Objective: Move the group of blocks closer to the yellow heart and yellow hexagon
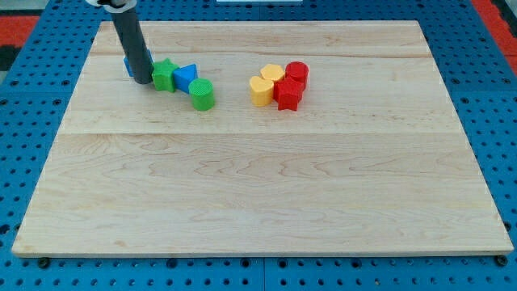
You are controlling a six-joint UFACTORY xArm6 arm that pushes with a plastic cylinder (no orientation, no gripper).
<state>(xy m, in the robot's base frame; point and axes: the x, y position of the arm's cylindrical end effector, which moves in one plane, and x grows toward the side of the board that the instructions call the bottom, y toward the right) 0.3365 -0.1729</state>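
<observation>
My tip (pixel 142 80) rests at the view's upper left, touching the left side of a green star-shaped block (pixel 165 75). A blue block (pixel 128 65) is partly hidden behind the rod. A blue triangle (pixel 187 78) sits right of the green star, and a green cylinder (pixel 202 94) lies just below and right of it. Further right, a yellow heart (pixel 260 90) and a yellow hexagon (pixel 272 74) sit together with a red cylinder (pixel 297 73) and a red star-shaped block (pixel 288 93).
The wooden board (pixel 258 202) lies on a blue pegboard surface (pixel 24 121). A red area shows at the view's top corners.
</observation>
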